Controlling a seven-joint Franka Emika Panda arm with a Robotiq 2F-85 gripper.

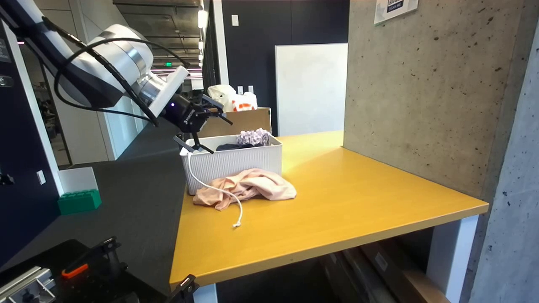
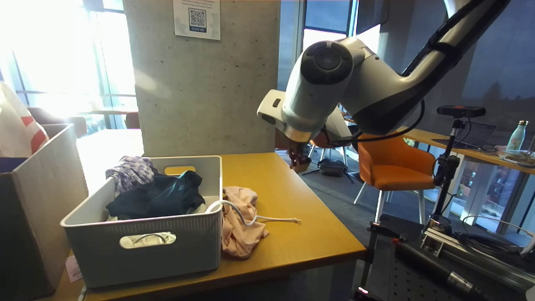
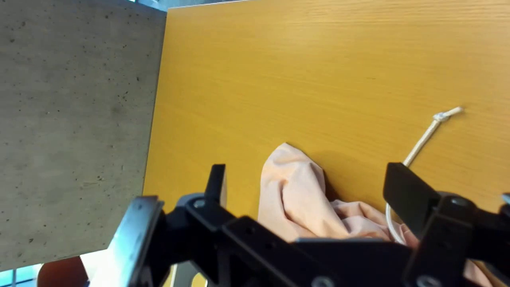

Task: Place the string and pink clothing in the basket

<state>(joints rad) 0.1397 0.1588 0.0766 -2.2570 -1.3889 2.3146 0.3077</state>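
Note:
A light grey basket stands on the yellow table; it also shows in an exterior view. The pink clothing lies crumpled on the table against the basket's side, also in view here. The white string runs from the basket's rim down over the pink clothing to a knotted end on the table. The string and the pink clothing show below my gripper in the wrist view. My gripper is open and empty, above the clothing in the wrist view. Its jaws touch nothing visible.
Dark clothing and a purple patterned cloth lie in the basket. A cardboard box with bags stands beside the basket. A concrete pillar rises at the table's side. The table's edge is near.

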